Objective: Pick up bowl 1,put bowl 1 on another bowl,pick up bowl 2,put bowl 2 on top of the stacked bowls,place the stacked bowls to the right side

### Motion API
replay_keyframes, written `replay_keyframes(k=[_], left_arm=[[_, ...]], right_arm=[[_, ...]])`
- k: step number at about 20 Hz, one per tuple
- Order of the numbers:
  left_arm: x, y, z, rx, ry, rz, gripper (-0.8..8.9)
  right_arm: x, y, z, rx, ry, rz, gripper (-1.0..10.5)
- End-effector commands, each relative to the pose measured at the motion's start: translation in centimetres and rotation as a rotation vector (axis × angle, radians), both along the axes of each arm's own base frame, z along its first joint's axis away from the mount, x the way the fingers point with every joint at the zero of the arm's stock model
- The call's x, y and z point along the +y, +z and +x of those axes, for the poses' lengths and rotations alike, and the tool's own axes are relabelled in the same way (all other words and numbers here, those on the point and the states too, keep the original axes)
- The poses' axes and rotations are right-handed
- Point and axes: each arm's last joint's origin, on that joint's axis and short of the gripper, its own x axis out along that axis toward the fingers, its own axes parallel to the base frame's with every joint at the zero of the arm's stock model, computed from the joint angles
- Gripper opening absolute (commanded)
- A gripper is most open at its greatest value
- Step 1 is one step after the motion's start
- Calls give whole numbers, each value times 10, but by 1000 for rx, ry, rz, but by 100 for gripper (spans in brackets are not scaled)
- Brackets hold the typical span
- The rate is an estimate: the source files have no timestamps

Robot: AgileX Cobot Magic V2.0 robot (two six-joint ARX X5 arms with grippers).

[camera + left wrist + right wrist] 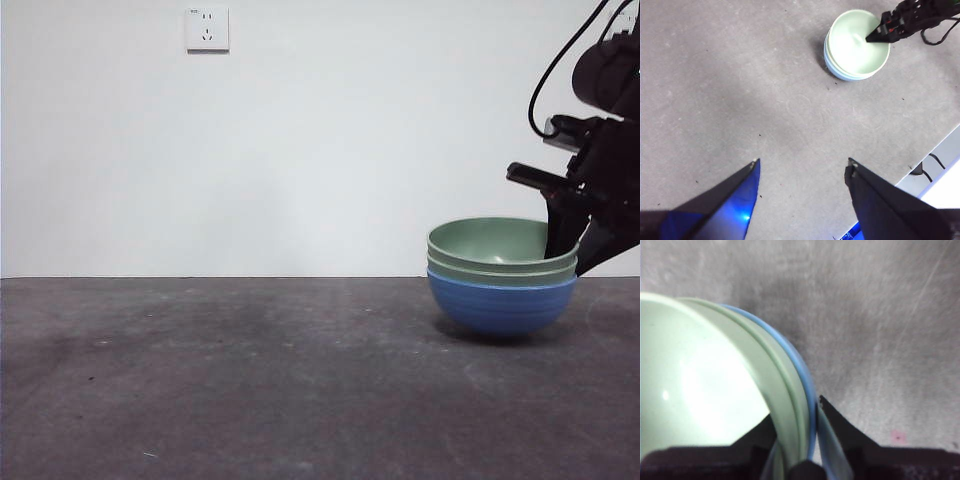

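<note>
a: how far along does it look?
b: nearest the front camera is bare grey table [250, 400], matt and scuffed. further back, to the right, the stack [502, 275] sits nested: blue bowl [500, 305] underneath, two sage green bowls [500, 245] inside it. stacking looks done; probably only the release remains.
a: and the grippers?
b: the right gripper [807, 437] pinches the stack's rim, one jaw inside the top bowl and one outside the blue. the left gripper [802, 165] hangs spread and empty, well apart from the stack.
a: materials?
b: round, smooth, faintly glossy bowls, likely plastic, with pale rims. behind them, a plain white wall with a socket [207, 28].
</note>
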Motion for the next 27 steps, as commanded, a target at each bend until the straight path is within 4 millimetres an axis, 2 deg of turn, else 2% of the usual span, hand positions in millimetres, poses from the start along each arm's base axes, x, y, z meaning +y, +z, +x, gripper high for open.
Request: replay_keyframes(k=[1, 5, 9, 16, 17, 21, 23, 27], left_arm=[[1, -3, -3, 35, -8, 22, 291], [1, -3, -3, 35, -10, 24, 291], [1, -3, -3, 34, -11, 25, 291], [1, -3, -3, 33, -13, 27, 291], [1, -3, -3, 33, -12, 27, 291], [1, -3, -3, 31, -14, 30, 291], [1, -3, -3, 31, -12, 30, 291], [1, -3, -3, 30, -12, 30, 290]], right_arm=[[1, -10, 3, 21, 19, -2, -13], [-1, -15, 4, 36, 13, -40, -2], [-2, -16, 3, 45, 13, -38, 215], [0, -9, 2, 18, 34, 1, 255], [0, -4, 0, 2, 33, 1, 292], [-2, 35, -18, -71, 27, 5, 294], [-3, 58, -36, -87, 25, 10, 293], [0, 100, -90, -72, 59, 3, 284]])
